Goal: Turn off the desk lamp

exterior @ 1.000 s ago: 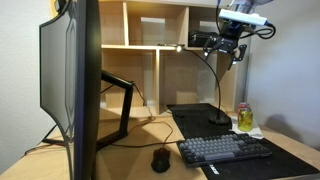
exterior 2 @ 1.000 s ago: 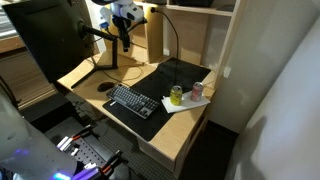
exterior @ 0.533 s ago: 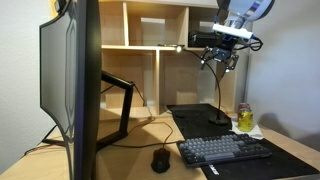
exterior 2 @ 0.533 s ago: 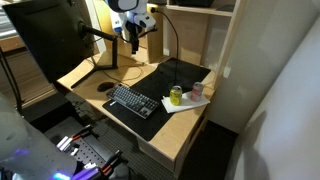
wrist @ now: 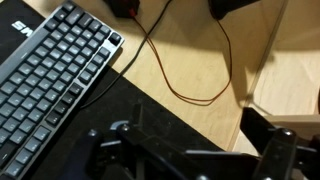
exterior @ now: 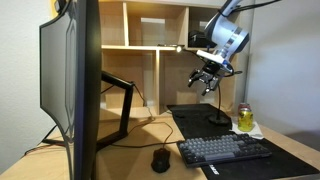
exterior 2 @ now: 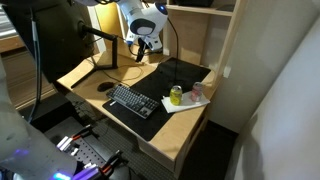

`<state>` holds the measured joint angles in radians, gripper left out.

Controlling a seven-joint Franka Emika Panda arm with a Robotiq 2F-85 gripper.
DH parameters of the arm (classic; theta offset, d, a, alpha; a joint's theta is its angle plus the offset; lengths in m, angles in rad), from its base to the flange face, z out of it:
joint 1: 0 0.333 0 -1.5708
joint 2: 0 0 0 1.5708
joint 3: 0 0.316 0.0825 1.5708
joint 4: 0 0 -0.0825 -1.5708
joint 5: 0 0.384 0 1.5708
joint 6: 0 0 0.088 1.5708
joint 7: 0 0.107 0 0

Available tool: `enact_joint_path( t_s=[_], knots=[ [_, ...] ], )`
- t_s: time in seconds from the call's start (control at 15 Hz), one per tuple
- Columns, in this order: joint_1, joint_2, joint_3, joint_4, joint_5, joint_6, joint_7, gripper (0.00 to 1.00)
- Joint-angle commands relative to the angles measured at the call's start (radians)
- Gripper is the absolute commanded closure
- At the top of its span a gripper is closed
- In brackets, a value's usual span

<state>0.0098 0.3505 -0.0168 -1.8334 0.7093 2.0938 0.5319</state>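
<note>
Claw (exterior: 207, 82): carried in the air, fingers pointing down, above the black mat (exterior: 195, 112). In the wrist view the claw (wrist: 190, 160) is blurred, but its two fingers are seen set apart with nothing between them. It is judged spread and empty.

Lamp: the base (exterior: 218, 120) is stood on the mat toward the rear edge of the worktop (wrist: 200, 60), near the corner where the can (exterior: 243, 117) is kept. The thin stem is seen rising from the base, passing close by the claw, and arching over to the bar head (exterior: 193, 42). A bright spot is noted at the head's tip, so the lamp is judged to be lit.

Governing relation: the base lies below the claw and slightly toward the can corner. The head lies above it, toward the monitor (exterior: 70, 80). The head's long axis is run level, roughly along the rear edge. No switch can be made out on either part.

Differences between views: the head and base are both shown in an exterior view (exterior: 218, 120). In an exterior view taken from above, the claw (exterior 2: 143, 47) is shown and the head is masked by the arm. The lamp is not shown at all in the wrist view. The keyboard (wrist: 50, 80), part of the mouse, cables and bare worktop are recorded there.
</note>
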Motion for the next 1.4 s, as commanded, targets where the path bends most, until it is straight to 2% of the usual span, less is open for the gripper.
enact_joint_path(
  t_s=[0.0, 0.13, 0.27, 0.33, 0.47, 0.6, 0.87, 0.93, 1.0, 1.33],
  knots=[
    [-0.002, 0.046, -0.001, 0.037, 0.028, -0.002, 0.027, 0.0],
    [-0.006, 0.106, -0.001, 0.091, 0.057, -0.003, 0.053, 0.0],
    [-0.008, 0.116, -0.001, 0.107, 0.061, -0.004, 0.062, 0.0],
    [0.005, 0.147, -0.014, 0.138, 0.033, 0.0, 0.124, 0.0],
    [-0.03, 0.254, 0.012, 0.257, 0.113, -0.062, 0.193, 0.0],
    [-0.042, 0.331, 0.028, 0.347, 0.199, -0.058, 0.244, 0.0],
    [-0.036, 0.464, 0.03, 0.491, 0.343, 0.038, 0.345, 0.0],
    [-0.036, 0.48, 0.031, 0.511, 0.365, 0.053, 0.364, 0.0],
    [-0.025, 0.425, 0.017, 0.434, 0.322, 0.034, 0.322, 0.0],
    [-0.025, 0.443, 0.018, 0.454, 0.323, 0.036, 0.328, 0.0]
  ],
)
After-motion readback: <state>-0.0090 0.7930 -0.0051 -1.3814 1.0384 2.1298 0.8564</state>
